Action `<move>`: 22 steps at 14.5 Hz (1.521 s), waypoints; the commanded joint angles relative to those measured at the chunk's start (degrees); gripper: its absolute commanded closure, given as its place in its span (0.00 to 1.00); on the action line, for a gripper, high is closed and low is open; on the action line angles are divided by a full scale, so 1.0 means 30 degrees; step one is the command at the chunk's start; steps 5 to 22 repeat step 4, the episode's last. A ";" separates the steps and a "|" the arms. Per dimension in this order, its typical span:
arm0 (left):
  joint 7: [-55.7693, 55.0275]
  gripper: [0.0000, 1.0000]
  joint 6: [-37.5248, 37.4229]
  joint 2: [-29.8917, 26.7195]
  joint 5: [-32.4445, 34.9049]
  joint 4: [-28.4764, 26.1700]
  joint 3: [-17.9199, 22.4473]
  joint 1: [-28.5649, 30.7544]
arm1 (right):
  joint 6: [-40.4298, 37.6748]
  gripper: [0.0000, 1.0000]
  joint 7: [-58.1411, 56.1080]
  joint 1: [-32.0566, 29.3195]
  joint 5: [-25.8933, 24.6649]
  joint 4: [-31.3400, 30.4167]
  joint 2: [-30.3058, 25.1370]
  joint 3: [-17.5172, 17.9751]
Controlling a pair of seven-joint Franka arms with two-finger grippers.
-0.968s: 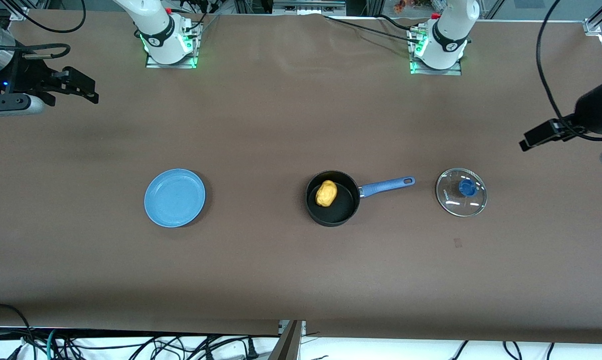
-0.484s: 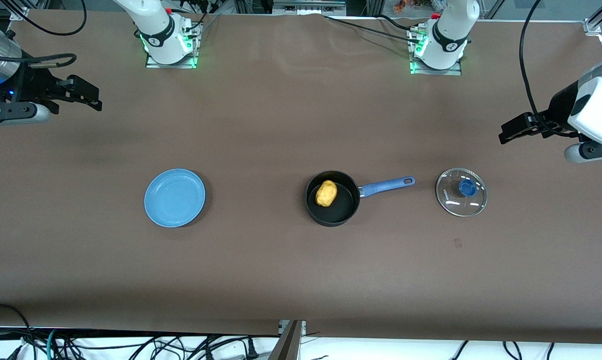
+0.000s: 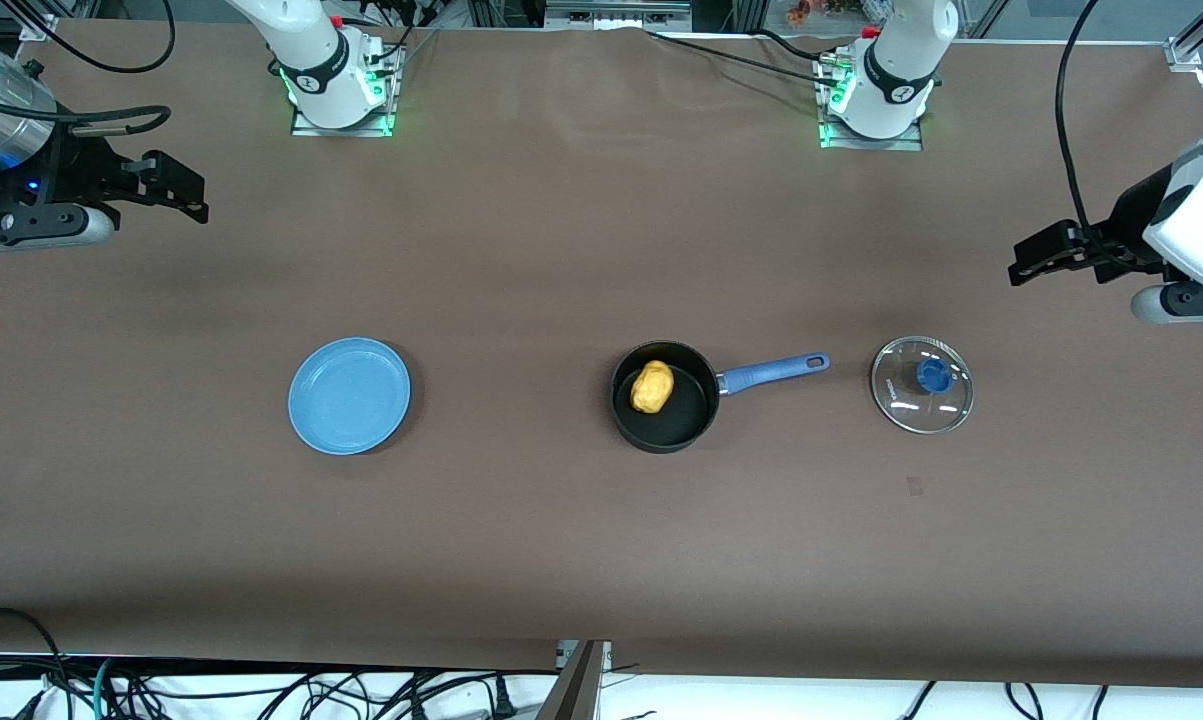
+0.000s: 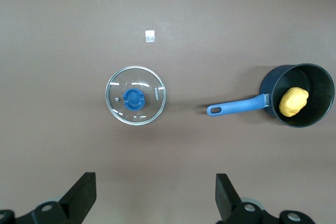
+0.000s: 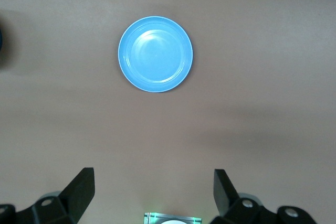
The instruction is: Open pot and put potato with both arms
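The black pot (image 3: 686,420) with its long blue handle (image 3: 773,371) stands open mid-table, and the yellow-orange potato (image 3: 652,386) lies in it. Its glass lid (image 3: 922,385) with the blue knob lies flat on the table beside the handle's end, toward the left arm's end. The left wrist view shows the lid (image 4: 135,102), the pot (image 4: 310,85) and the potato (image 4: 293,102). My left gripper (image 3: 1027,264) is open and empty, raised at the left arm's end of the table. My right gripper (image 3: 193,198) is open and empty, raised at the right arm's end.
A flat light-blue plate (image 3: 349,395) lies empty toward the right arm's end, level with the pot; it also shows in the right wrist view (image 5: 155,54). A small pale mark (image 3: 915,486) sits on the table nearer the camera than the lid. Cables hang along the front edge.
The left arm swung in from the table's end, then eased back a little. The right gripper barely moved. Pot, potato, lid and plate have not moved.
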 commanded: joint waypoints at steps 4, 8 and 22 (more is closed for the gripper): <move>0.0746 0.00 0.0839 -0.0339 0.0321 -0.0642 -0.0058 0.0229 | 0.0015 0.00 -0.0058 -0.0052 -0.0387 0.0188 -0.0034 0.0144; 0.0746 0.00 0.0839 -0.0339 0.0321 -0.0642 -0.0058 0.0229 | 0.0015 0.00 -0.0058 -0.0052 -0.0387 0.0188 -0.0034 0.0144; 0.0746 0.00 0.0839 -0.0339 0.0321 -0.0642 -0.0058 0.0229 | 0.0015 0.00 -0.0058 -0.0052 -0.0387 0.0188 -0.0034 0.0144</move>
